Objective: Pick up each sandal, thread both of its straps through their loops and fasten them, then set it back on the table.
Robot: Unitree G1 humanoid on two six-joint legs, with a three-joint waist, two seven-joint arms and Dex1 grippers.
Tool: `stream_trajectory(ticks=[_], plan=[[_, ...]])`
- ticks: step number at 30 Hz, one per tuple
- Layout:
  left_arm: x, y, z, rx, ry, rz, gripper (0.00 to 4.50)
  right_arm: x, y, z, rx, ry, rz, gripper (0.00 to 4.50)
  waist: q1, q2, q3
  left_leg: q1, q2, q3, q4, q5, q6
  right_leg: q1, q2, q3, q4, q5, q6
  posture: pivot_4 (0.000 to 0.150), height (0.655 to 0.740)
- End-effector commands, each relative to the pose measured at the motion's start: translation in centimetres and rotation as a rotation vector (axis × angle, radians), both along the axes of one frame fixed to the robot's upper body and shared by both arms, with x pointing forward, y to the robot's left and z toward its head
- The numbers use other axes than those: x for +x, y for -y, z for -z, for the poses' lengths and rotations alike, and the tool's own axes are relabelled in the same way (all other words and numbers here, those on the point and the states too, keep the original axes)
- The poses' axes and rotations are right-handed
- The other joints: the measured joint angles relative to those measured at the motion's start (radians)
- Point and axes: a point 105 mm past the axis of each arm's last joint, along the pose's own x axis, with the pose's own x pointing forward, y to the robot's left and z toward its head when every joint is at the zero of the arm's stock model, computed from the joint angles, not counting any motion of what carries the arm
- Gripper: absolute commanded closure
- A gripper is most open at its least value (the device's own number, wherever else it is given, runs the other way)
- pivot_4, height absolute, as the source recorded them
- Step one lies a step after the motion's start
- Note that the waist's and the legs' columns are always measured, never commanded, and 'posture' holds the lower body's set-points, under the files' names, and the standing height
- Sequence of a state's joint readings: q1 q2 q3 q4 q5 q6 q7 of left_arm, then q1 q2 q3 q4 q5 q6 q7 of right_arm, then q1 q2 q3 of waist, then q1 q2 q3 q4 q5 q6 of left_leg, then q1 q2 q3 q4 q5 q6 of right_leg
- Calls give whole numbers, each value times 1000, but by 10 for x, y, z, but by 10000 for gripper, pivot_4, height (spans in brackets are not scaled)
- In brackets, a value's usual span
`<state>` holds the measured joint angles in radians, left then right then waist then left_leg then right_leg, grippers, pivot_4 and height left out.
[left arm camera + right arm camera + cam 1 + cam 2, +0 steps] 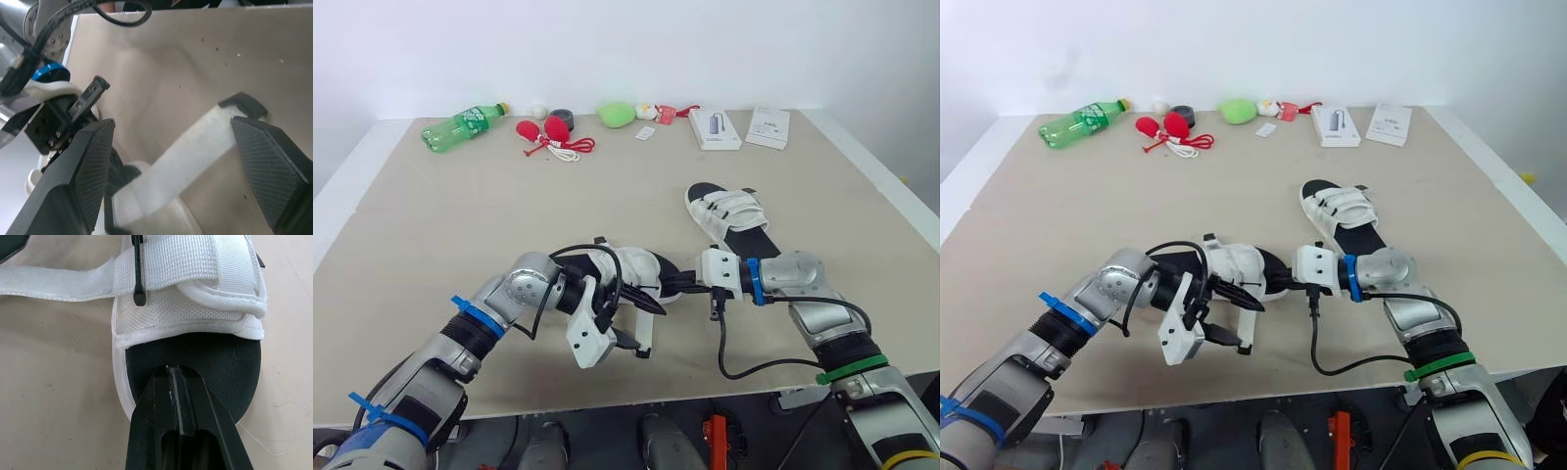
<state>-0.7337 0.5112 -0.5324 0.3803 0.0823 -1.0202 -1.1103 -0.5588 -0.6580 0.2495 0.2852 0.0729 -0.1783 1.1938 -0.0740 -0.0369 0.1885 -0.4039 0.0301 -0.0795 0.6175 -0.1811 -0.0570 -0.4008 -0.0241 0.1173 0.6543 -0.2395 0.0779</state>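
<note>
Near sandal (641, 266): it lies flat on the table (460, 225), close to the front edge, between the two grippers. The white webbing upper and the black footbed (195, 355) are seen in the right wrist view. One loose strap (58, 281) runs out from the black loop (138, 269) and lies unfolded on the table surface, so it is judged not yet fastened.

Handling: the sandal is judged light, with a foam sole that flexes. The webbing strap is soft and limp and will sag unless it is held near its free end. The dark end tab (242, 104) is judged the best place to take hold of it. The sole is likely to slide on the smooth tabletop unless it is pinned.

Right gripper (168, 374): the fingers are together, with the tip resting on the front of the footbed. It cannot be determined whether anything is pinched.

Left gripper (171, 125): the fingers are spread wide on either side of the loose strap and are not closed on it.

Second sandal (729, 217): it lies further back on the right with both straps folded across it, well apart from the grippers.

A green bottle (463, 124) and two white boxes (715, 128) are noted along the far edge.
</note>
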Motion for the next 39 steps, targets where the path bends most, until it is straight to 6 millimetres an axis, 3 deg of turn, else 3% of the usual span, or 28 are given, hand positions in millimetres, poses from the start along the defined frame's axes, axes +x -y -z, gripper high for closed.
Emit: stream_trajectory(ticks=[1,7,13,19,22,28,39], plan=[[6,-6,-19,-61,48,-14,6137,-4,15,25,-82,-86,48,45000,0,0,0,0,0,0,0,0,0,0,0,0,0,0,0,1500,7400],[17,-13,-17,-26,78,-47,6137,-4,13,25,-79,-84,47,45000,0,0,0,0,0,0,0,0,0,0,0,0,0,0,0,1500,7400],[-1,10,-8,-49,52,44,6137,-2,12,23,-76,-79,48,45000,0,1,0,0,0,0,0,0,0,0,0,0,0,0,0,1500,7400],[-8,16,-5,-44,36,80,6137,-3,15,24,-82,-82,54,45000,0,1,0,0,0,0,0,0,0,0,0,0,0,0,0,1500,7400],[-9,16,-4,-32,32,81,14815,-4,15,24,-83,-83,54,45000,0,1,0,0,0,0,0,0,0,0,0,0,0,0,1,1500,7400],[-4,13,-1,-9,25,51,44418,-3,15,24,-83,-82,53,45000,0,1,0,0,0,0,0,0,0,1,0,0,0,0,1,1500,7400],[0,12,-2,-15,12,29,44418,-4,14,24,-83,-80,50,45000,0,1,0,0,0,0,0,0,0,1,0,0,0,0,1,1500,7400]])
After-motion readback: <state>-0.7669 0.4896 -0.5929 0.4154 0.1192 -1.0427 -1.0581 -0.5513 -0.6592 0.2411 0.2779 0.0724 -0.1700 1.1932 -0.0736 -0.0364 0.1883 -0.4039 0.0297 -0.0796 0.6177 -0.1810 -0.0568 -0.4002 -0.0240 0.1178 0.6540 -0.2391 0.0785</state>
